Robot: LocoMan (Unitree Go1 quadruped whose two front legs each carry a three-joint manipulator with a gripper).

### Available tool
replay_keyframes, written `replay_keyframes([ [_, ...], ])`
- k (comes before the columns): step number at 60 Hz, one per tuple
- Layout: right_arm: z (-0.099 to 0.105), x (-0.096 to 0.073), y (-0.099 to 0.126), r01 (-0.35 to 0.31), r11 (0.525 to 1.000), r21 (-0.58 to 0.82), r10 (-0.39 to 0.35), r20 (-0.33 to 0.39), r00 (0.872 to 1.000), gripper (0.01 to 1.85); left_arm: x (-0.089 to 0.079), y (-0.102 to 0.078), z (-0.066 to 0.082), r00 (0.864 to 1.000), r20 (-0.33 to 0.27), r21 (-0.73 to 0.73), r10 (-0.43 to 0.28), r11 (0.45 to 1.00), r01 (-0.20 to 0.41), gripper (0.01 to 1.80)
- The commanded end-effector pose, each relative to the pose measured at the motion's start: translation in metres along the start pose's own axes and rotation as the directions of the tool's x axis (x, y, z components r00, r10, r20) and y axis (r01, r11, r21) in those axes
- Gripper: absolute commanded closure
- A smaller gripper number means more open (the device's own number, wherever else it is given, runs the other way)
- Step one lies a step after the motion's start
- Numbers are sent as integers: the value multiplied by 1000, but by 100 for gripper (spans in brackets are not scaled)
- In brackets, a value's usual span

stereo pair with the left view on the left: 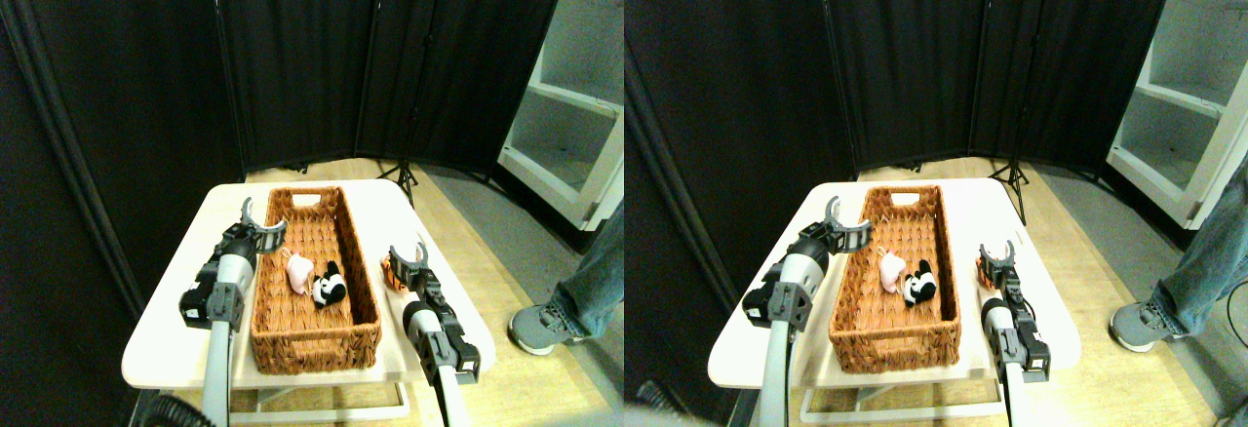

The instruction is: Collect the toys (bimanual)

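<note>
A pink plush toy and a black-and-white panda toy lie side by side inside the long brown wicker basket, near its middle. An orange toy sits on the white table just right of the basket, largely hidden behind my right gripper, which is open right at it. My left gripper is open with nothing in it, raised over the basket's left rim near the far end.
A round grey metal base with a pole stands on the floor to the right of the table. Black curtain panels close off the back, with a tripod foot behind the table. A white shelf unit stands at the far right.
</note>
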Motion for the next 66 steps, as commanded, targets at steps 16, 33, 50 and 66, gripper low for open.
replay_keyframes([
  [16, 4, 2, 8, -32, 999, 20, 32, -17, 999, 150, -20, 29, 35, 989, 140, 117, -44, 993, 28, 168],
  [33, 1, -1, 17, -31, 999, -32, 27, -131, 991, 143, -25, 66, 43, 965, 261, 108, 17, 993, -47, 165],
  [50, -12, -3, 27, -64, 971, -229, -12, -313, 950, 118, -23, 84, 45, 953, 302, 69, 32, 996, -56, 163],
  [66, -18, 2, 10, -5, 978, -208, -68, -344, 937, 104, -22, 89, 46, 948, 316, 44, 47, 997, -64, 164],
])
